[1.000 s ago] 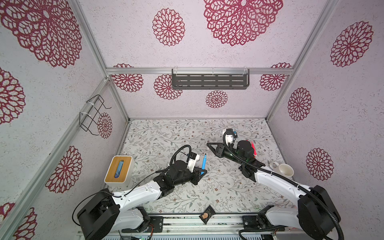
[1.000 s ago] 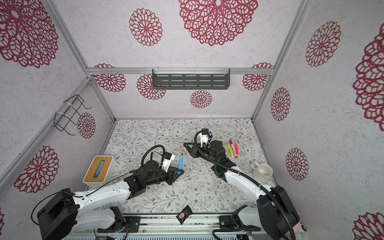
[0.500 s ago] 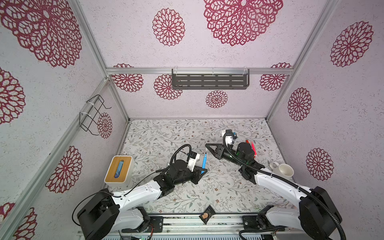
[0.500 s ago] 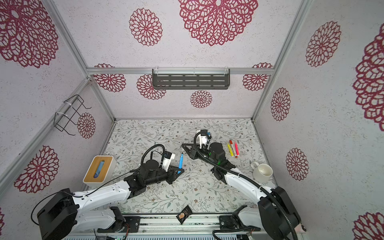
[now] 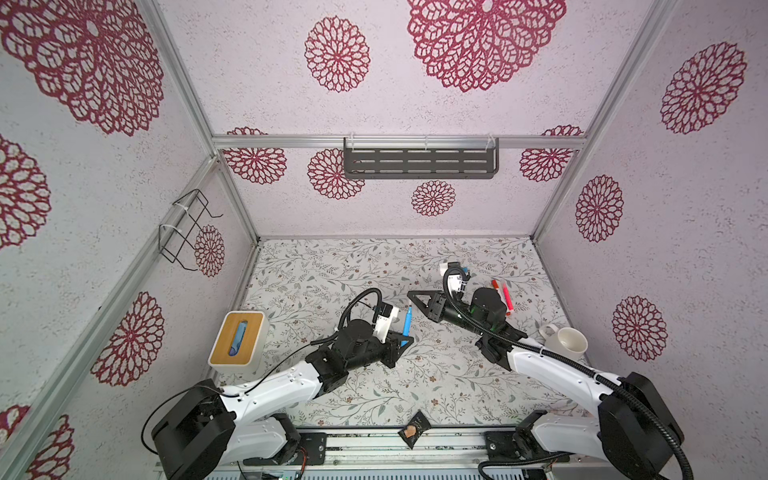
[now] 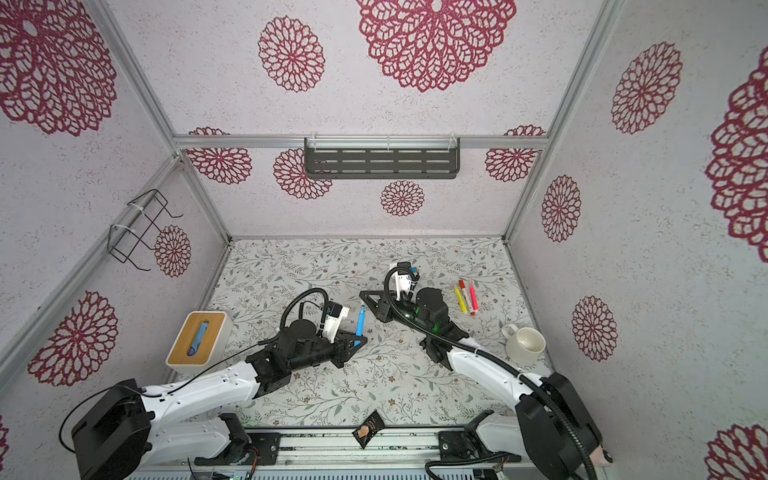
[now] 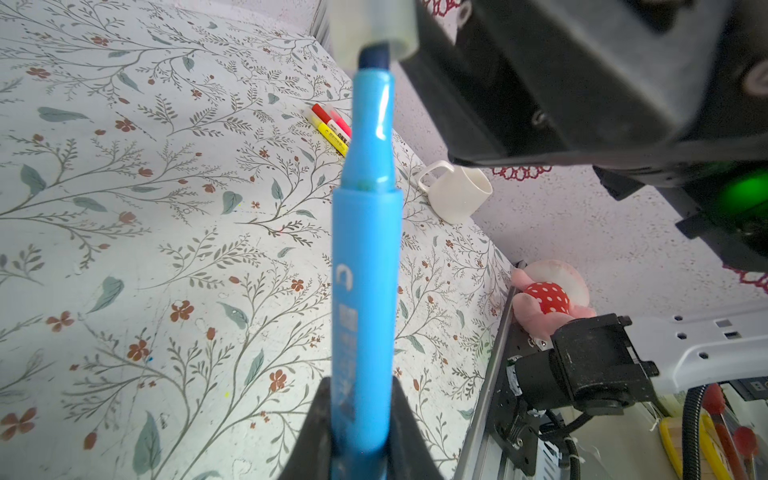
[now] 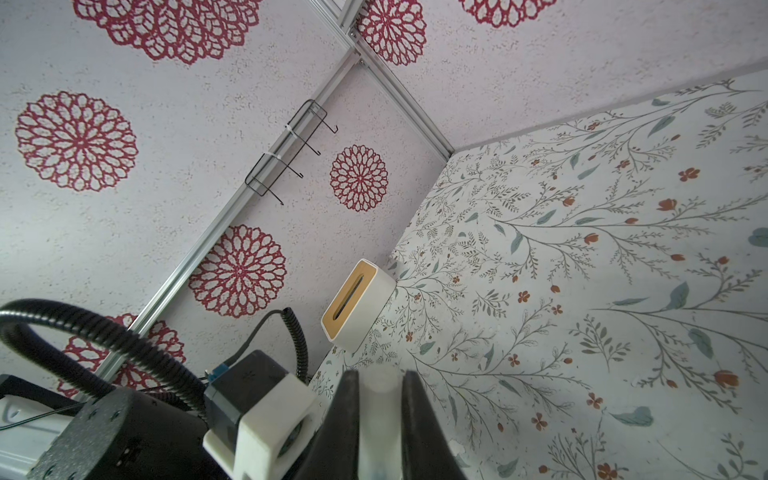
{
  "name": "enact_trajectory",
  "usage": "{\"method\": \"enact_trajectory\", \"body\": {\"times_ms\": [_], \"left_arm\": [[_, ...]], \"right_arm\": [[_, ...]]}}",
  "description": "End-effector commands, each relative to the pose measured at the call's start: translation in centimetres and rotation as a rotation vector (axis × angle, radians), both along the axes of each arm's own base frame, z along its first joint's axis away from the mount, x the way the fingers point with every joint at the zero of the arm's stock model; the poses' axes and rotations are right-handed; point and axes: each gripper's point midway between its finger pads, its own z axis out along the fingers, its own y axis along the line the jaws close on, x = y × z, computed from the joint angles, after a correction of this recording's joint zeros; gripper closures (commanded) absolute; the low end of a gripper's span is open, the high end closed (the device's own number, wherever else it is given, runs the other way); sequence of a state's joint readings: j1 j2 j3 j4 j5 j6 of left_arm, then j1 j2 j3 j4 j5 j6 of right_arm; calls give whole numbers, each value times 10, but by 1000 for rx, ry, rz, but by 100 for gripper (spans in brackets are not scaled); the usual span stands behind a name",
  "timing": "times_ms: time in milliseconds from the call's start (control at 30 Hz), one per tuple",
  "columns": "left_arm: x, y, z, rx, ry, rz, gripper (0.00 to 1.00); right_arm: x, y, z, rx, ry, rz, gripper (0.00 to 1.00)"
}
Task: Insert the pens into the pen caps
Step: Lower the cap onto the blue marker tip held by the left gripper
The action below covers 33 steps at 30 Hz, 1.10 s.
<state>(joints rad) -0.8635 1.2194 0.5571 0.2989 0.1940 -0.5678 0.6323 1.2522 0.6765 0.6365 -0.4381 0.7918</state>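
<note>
In both top views, our left gripper is clamped on the lower end of a bright blue marker pen, well left of the white ceramic mug. The right gripper reaches in at the pen's tip. In a top view, the yellow, orange-red and pink marker pens lie together just behind the mug. A wood-topped white box stands far left of it.

From the left wrist, we see the blue pen's dark tip at the mouth of a translucent pale cap, with the right gripper's black body crowding in beside it.

From the right wrist, closed black fingers pinch that cap, and they hide the pen.
</note>
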Motion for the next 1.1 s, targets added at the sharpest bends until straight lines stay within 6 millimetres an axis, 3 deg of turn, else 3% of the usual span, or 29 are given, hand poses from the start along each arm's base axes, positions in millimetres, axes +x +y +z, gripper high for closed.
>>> {"method": "enact_trajectory", "body": {"times_ms": [0,433,1067], "left_arm": [[0,-2,19,-20,-48,-3,100],[0,0,29,-41,-69,2,100],[-1,6,71,-174,-113,-7,100]], "right_arm": [[-5,-1,27,56,-65,-1,82],[-19,5,24,63,-83,28,82],[-42,11,40,123,-162,92,81]]}}
